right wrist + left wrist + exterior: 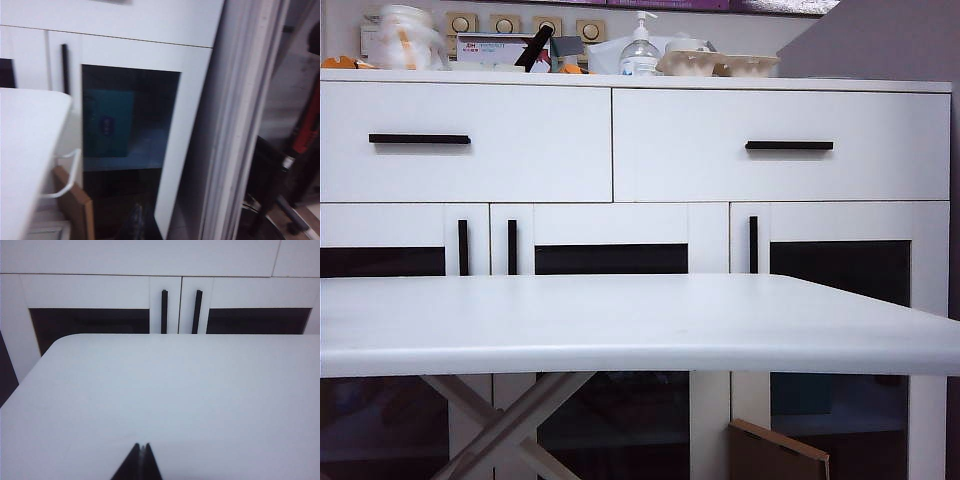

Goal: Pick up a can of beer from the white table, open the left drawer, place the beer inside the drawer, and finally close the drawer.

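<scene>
No can of beer shows in any view. The white table [620, 320] spans the front of the exterior view with nothing on its top. Behind it, the left drawer [520, 150] is closed, its long black handle [419, 139] set off toward the left. My left gripper [144, 446] hangs over the near part of the table [175, 400], shut and holding nothing. In the right wrist view my right gripper [137, 214] is a dark, blurred tip beyond the table's corner [25, 150], in front of the cabinet's glass door, its fingers together. Neither arm appears in the exterior view.
The right drawer [780, 145] is closed too. A clear pump bottle [640, 50], egg trays [718, 64] and boxes crowd the cabinet top. Glass doors with upright black handles [164, 311] sit below the drawers. A cardboard sheet [75, 205] leans by the table leg; a teal box [110, 122] sits inside.
</scene>
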Robot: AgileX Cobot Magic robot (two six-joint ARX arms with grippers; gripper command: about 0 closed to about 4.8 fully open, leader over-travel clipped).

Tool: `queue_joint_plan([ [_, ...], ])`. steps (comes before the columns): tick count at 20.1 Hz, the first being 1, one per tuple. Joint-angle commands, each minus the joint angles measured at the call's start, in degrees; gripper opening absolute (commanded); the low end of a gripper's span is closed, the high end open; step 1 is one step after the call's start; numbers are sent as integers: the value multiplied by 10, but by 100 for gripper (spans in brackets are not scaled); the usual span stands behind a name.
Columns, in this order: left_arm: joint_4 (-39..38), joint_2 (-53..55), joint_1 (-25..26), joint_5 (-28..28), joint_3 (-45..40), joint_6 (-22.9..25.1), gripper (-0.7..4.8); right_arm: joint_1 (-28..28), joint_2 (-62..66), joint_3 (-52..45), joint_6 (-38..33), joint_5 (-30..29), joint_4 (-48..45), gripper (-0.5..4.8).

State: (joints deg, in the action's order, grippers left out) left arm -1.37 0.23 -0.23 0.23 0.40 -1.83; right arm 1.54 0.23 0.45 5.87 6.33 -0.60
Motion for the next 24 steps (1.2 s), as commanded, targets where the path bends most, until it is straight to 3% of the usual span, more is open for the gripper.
queue_joint_plan([
  [1,2,0,-1,0,1,-1,-4,-4,-1,0,-1,1,-5,0],
  [24,2,0,-1,0,1,-1,-4,-36,-1,0,-1,0,-17,-1],
])
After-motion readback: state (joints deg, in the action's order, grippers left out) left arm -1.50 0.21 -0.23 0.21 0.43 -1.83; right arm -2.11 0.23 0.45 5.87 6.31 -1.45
